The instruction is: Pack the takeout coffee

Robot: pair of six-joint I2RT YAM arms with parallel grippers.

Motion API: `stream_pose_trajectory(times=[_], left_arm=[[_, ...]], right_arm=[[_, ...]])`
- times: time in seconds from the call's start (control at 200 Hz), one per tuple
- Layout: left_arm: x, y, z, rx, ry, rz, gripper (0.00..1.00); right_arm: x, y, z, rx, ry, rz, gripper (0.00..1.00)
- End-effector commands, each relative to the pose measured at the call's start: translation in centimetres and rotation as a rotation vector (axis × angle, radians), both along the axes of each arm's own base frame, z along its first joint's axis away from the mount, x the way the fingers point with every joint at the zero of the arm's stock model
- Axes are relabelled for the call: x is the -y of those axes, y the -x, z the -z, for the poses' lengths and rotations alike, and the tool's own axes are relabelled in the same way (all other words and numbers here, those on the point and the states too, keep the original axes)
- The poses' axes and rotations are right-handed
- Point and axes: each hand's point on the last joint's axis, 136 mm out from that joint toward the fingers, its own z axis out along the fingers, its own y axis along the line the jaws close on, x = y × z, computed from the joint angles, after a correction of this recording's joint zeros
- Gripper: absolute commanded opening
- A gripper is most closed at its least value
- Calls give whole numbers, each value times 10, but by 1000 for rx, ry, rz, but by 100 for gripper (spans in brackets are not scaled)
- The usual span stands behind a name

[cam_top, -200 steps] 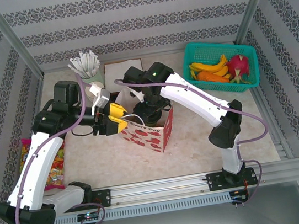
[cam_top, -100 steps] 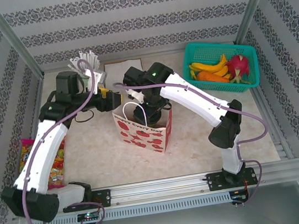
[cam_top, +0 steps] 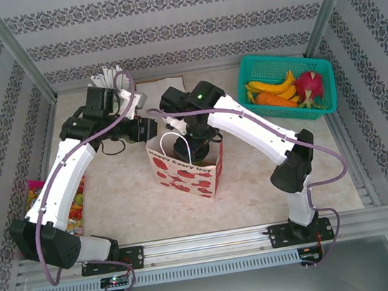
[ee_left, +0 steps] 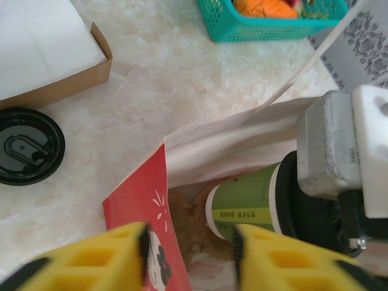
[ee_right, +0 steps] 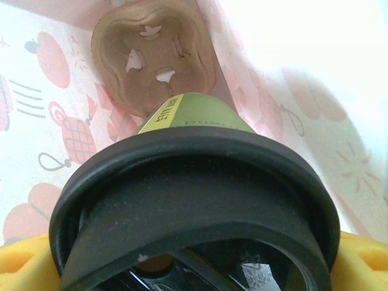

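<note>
Olive-green cup [ee_right: 195, 115] with black lid [ee_right: 194, 200] is held by the right gripper [cam_top: 190, 141] inside the paper bag [cam_top: 183, 172]. Yellow fingers [ee_right: 364, 260] are set wide and pressed on opposite sides of the lid rim. The cup is hung low in the bag, base pointed at a brown pad [ee_right: 151, 54] on the bag floor (contact with the pad cannot be told). In the left wrist view the cup is seen tilted, lid end toward the right gripper's grey body, base deeper in the bag.

Left gripper [ee_left: 189, 254] is moving slowly at the bag's left rim. Jaws are part-way apart and closing, nothing clamped. The bag's red printed wall is seen in the gap, nearer one finger.

The bag is stood upright mid-table [ee_left: 151, 91], mouth open.

Other items noted:
- spare lid [ee_left: 27, 145], laid flat on the table, just beside a cardboard box [ee_left: 66, 85] lined with white paper
- teal basket [ee_left: 260, 27] of fruit, far right corner, well apart from the bag
- holder of white sticks [cam_top: 109, 81], far left, behind the left arm
- snack packets [cam_top: 78, 205], left edge, partly covered by the left arm
</note>
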Motion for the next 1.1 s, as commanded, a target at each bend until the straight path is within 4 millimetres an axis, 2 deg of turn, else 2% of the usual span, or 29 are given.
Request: stream_pose_trajectory(times=[0.0,0.225,0.41,0.579,0.829,1.094], left_arm=[[-1,2,7,-33,-51,10,26],[15,-4,-1,-17,-8,59,0],[22,-14,-4,-22,-10,79,0],[23,-19,-4,-21,-12,69,0],[16,-25,-5,2,-39,42,0],[14,-35,-4,-40,-16,21,0]], right_arm=[[0,6,2,-14,31,-57,53],[-4,13,3,-32,39,-100,52],[-2,17,8,-51,58,-112,51],[9,10,15,-62,71,-35,50],[35,18,32,-114,168,-43,49],[29,18,48,-148,164,-40,50]])
